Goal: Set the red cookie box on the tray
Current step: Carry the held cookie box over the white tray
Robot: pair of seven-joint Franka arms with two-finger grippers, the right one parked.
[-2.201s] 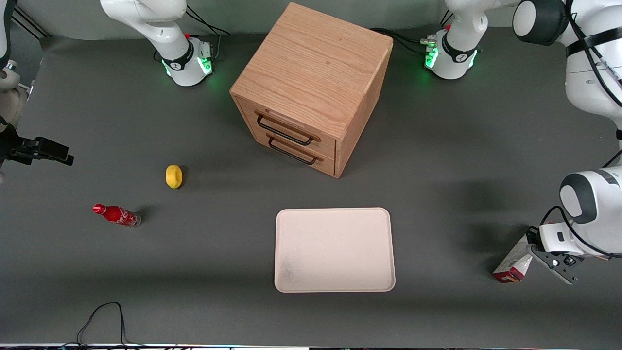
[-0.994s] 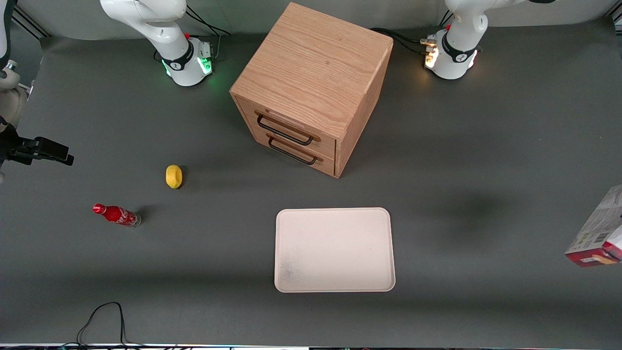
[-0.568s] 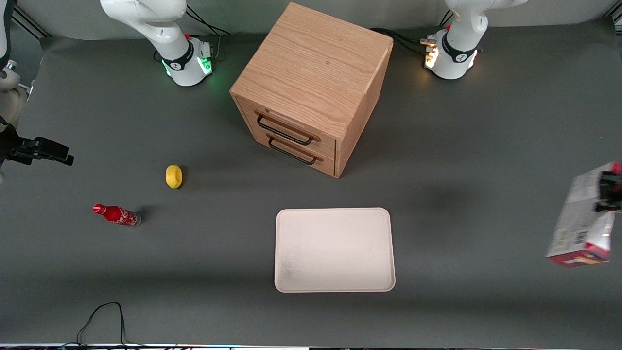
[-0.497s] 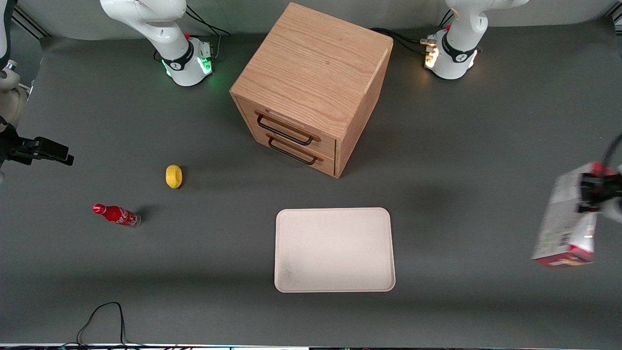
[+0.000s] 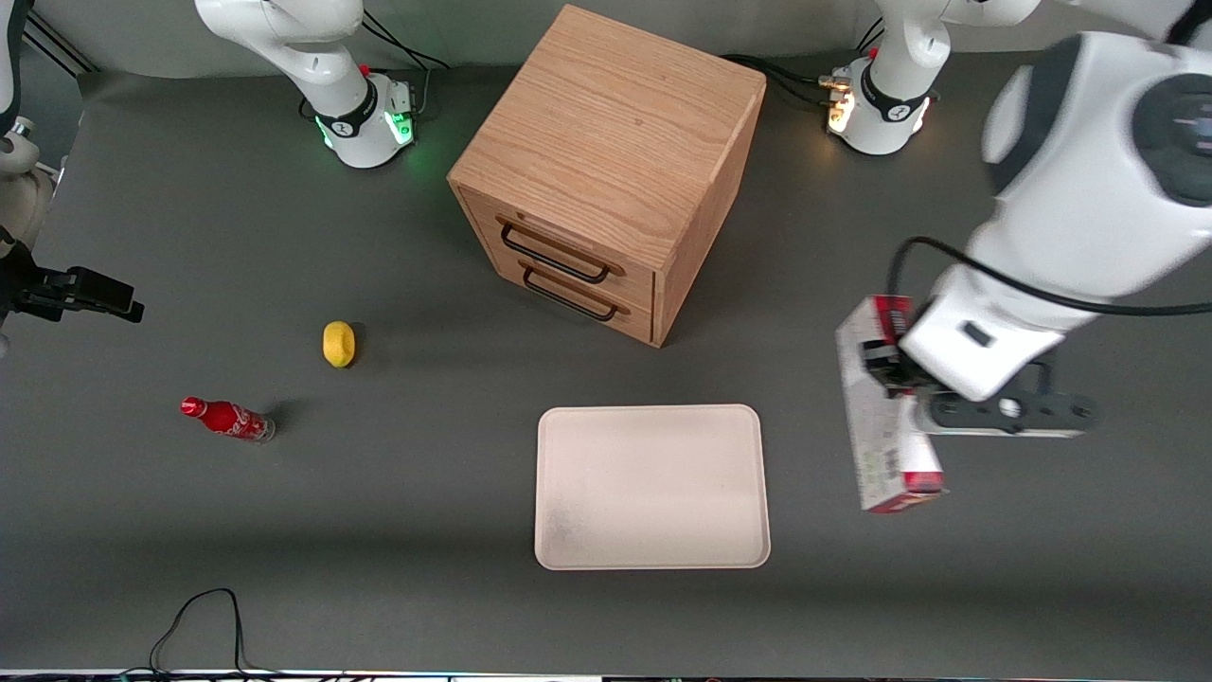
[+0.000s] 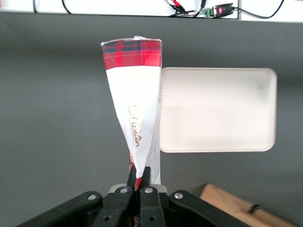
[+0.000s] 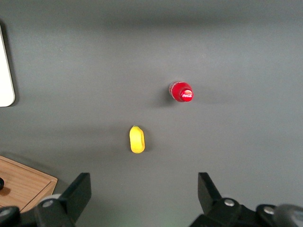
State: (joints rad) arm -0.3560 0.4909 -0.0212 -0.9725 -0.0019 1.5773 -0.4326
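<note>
The gripper (image 5: 885, 365) hangs above the desk (image 5: 284, 530) just beside the tray (image 5: 651, 487), toward the working arm's end, its jaws pinching the red cookie box (image 5: 885, 417) by its upper end. This looks like the carry step. Next, the box needs to travel sideways over the tray, then down before release.

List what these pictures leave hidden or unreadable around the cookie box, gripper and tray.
- Front view: the gripper, shut on the red cookie box beside the tray, is mostly covered by the arm's own wrist.
- Left wrist view: the box's held end is covered by the fingers.
- Front view: the box's print is motion-blurred and too small to read.
- Left wrist view: the wooden drawer cabinet is cut off by the picture's edge.
</note>
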